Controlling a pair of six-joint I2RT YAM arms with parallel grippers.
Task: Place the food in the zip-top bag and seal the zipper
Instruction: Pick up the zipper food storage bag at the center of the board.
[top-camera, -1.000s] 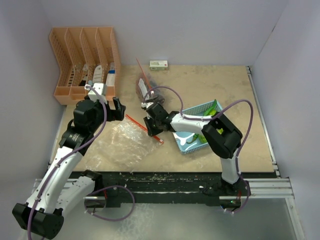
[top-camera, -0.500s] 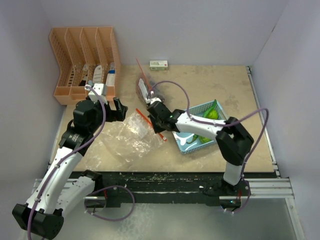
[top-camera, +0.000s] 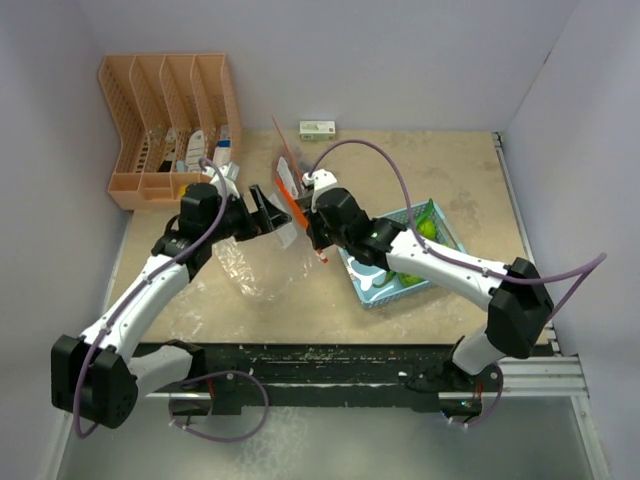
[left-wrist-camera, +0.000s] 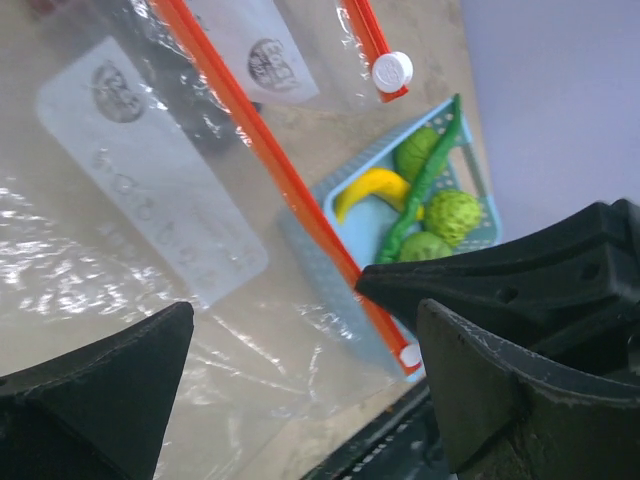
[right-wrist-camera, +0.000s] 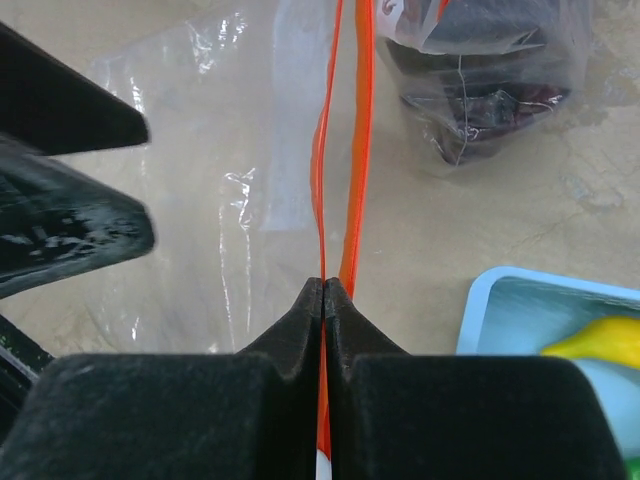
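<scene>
Saw right black two-finger gripper (right-wrist-camera: 323, 285) pinched tight on the thin orange-red zipper strip (right-wrist-camera: 355, 140) along the mouth of the clear crinkly plastic zip-top bag (top-camera: 250, 272), centre of the top view. Found left gripper (top-camera: 270, 212) spread wide, gripping nothing, just left of that strip. Spotted yellow toy banana (left-wrist-camera: 365, 190), long green pepper (left-wrist-camera: 428, 160) and round green fruits (left-wrist-camera: 452, 215) lying in the light-blue rectangular basket (top-camera: 370, 290), right of centre, outside the bag.
</scene>
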